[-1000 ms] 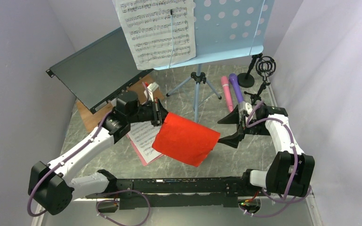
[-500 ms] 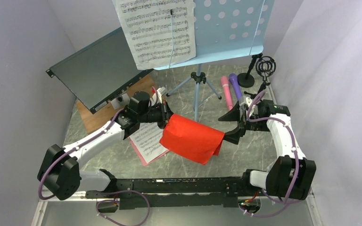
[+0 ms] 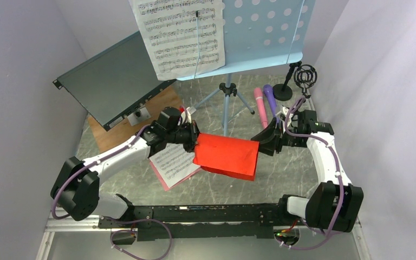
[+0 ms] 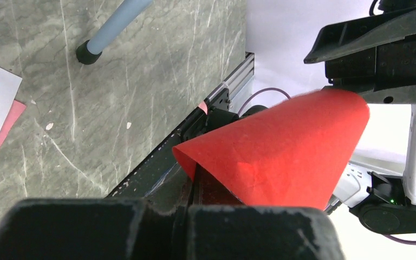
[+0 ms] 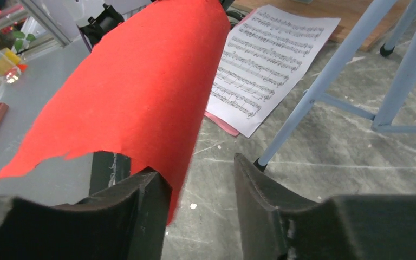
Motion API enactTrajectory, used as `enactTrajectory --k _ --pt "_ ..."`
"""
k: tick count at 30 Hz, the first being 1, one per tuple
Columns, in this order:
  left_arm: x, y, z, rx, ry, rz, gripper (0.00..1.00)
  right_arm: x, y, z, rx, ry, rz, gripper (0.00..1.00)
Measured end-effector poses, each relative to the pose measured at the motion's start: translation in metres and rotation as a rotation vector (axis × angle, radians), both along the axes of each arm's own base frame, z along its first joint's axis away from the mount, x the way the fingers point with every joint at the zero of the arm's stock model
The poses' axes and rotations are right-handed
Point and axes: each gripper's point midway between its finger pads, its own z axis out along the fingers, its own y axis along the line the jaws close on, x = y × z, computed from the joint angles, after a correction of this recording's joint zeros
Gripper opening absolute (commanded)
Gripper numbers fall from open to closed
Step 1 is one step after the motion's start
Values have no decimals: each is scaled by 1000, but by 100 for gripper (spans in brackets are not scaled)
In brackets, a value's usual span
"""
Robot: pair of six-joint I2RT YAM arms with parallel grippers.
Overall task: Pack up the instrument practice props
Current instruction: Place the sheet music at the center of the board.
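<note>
Top external view: a second ago the red page [image 3: 226, 156] sagged from the left gripper [image 3: 195, 142] with its free end drooping toward the arm bases, and the right gripper [image 3: 261, 145] stood spread wide just off that end. Now the left arm has carried its end farther toward the middle, the page hangs flatter, and the right gripper's jaws have narrowed around the page's right edge. The page is in the air above the table [image 3: 281, 179], its long axis running left to right between the two grippers, sloping slightly toward the near edge on the right, and bowed into an arch along that axis. The left gripper is clamped on the page's left edge; in the left wrist view the sheet fans out from between its closed fingers. In the right wrist view the page's edge lies against the inner face of one finger, with a clear gap to the other, so these jaws are not yet closed on it.
</note>
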Motion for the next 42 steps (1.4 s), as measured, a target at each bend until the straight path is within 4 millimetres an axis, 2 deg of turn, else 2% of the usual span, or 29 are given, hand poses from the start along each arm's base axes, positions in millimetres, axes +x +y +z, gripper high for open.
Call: enactTrajectory --k 3,7,10,11,13,14,18,20,22,24,29,34,37,40,42 --pt "0 0 -1 1 2 -2 0 3 -1 -1 -3 18 -12 26" --pt "-1 -1 0 -1 0 -9 0 8 -2 -5 -15 50 -39 0" --pt "-2 -1 0 -1 -6 -13 1 11 -3 -7 -18 80 -58 0" --pt "-2 -1 0 -2 -6 -15 4 13 -3 -9 -20 92 -65 0" --pt "-2 -1 0 -3 -12 -17 10 17 -4 -11 -22 115 -80 0" --pt "-2 -1 1 -6 -16 -19 17 18 -5 -13 -24 128 -88 0" --pt "-3 0 10 -23 -60 -28 57 25 -7 -15 -33 162 -116 0" --pt "-5 3 20 -39 -106 -24 71 26 -7 -16 -33 167 -120 0" --pt "-7 8 31 -55 -160 -15 78 26 -6 -16 -32 173 -115 0" --pt "-8 13 44 -73 -214 5 79 24 -4 -17 -32 174 -104 0" --pt "-4 18 66 -106 -338 34 80 13 3 -20 -20 171 -49 0" --pt "-1 18 65 -107 -394 26 76 5 7 -19 -7 166 -21 0" --pt "-1 19 60 -104 -410 21 66 3 7 -19 -2 163 -16 0" --pt "-1 19 57 -96 -423 16 42 2 7 -18 5 159 -10 0" --pt "0 20 55 -83 -433 16 32 2 8 -18 8 159 -9 0"
